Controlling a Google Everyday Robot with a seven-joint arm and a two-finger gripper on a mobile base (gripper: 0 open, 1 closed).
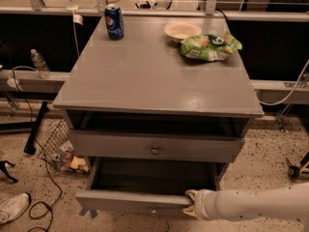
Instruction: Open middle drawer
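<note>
We see the middle drawer (130, 201) standing well out from the front of the cabinet (159, 81), with its dark grey inside exposed. It is the lowest drawer of the cabinet that we can see. Its low front panel has a small lower knob (153, 210) at centre.

The gripper (190, 203) is at the right end of that front panel, touching it, below and in front of the cabinet's right front corner. We can't tell whether it is clamped on the panel or only resting against it. The white arm (256, 204) comes in low from the cabinet's right side, roughly level.

The upper drawer (111, 146) sits directly above the middle one, with its own upper knob (155, 150) at centre. There is a dark gap between its front and the cabinet top.

On the cabinet top:
- A soda can (114, 21) stands upright at the back left.
- A bowl (182, 31) sits at the back, right of centre.
- A green chip bag (208, 46) lies just beside the bowl, toward the cabinet's right edge. We can't tell whether the two touch.

On the floor to the cabinet's left:
- A wire basket (54, 138) with litter in it sits tilted near the lower left side.
- A shoe (12, 208) lies further out, in front and to the left.
- A water bottle (38, 63) stands upright well to the left, on a ledge behind.
</note>
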